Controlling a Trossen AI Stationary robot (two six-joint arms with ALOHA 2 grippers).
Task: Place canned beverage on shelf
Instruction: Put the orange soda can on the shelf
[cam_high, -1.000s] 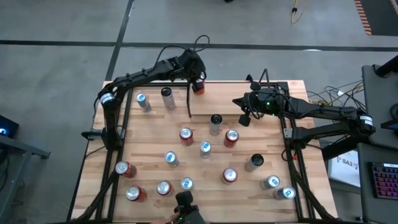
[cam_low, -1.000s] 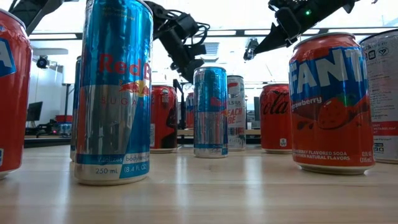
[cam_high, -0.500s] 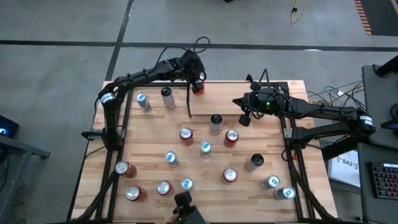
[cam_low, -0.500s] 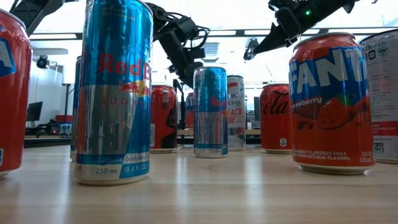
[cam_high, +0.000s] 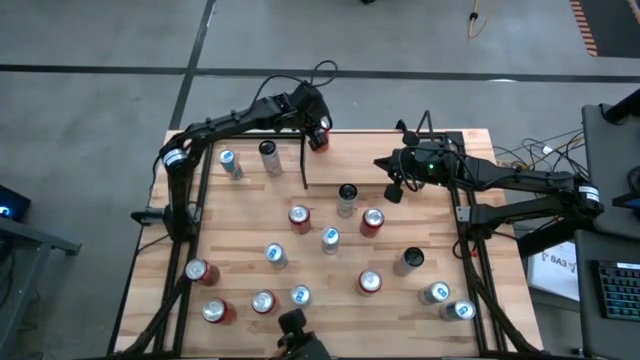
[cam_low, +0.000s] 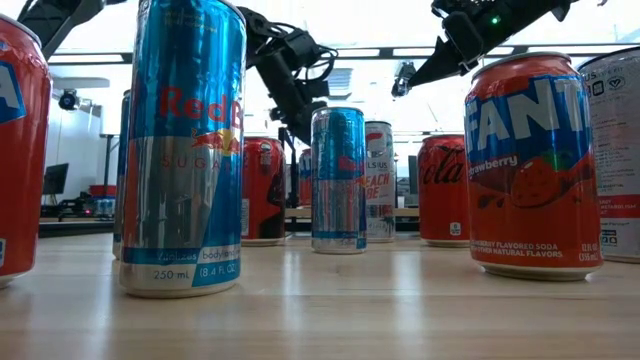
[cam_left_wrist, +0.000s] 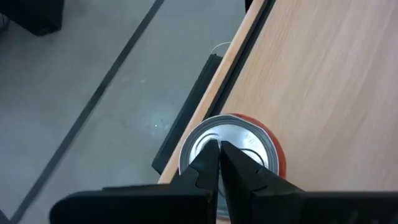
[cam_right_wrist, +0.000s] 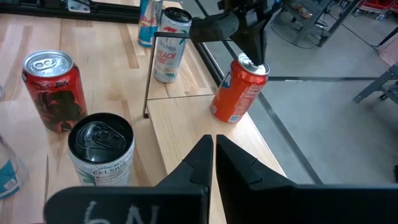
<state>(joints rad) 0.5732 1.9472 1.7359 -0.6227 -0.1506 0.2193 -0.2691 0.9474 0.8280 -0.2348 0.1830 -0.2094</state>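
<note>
An orange-red can (cam_high: 318, 140) stands upright on its base at the far-left corner of the light-wood shelf (cam_high: 350, 162), close to the shelf's far edge (cam_left_wrist: 244, 59). My left gripper (cam_left_wrist: 219, 144) is shut and points down at the can's silver top (cam_right_wrist: 254, 64). My right gripper (cam_high: 384, 164) hangs shut above the shelf's middle, to the right of that can, with nothing between its fingers (cam_right_wrist: 214, 142). In the low view the can is hidden behind nearer cans. My left gripper comes at the can from above, slanting down. Its shut fingertips (cam_right_wrist: 256, 57) meet the lid (cam_left_wrist: 231, 138) near the middle. Nothing is pinched between the fingers. The can stays upright on the shelf.
Several cans stand about the table: a black can (cam_high: 346, 193) and a red one (cam_high: 299, 216) just in front of the shelf, a white can (cam_high: 268, 152) and a blue one (cam_high: 229, 160) to its left. A thin black rail (cam_high: 305, 165) marks the shelf's left side.
My left gripper has rolled a little at the wrist while staying over the orange-red can. The can stands where it was.
</note>
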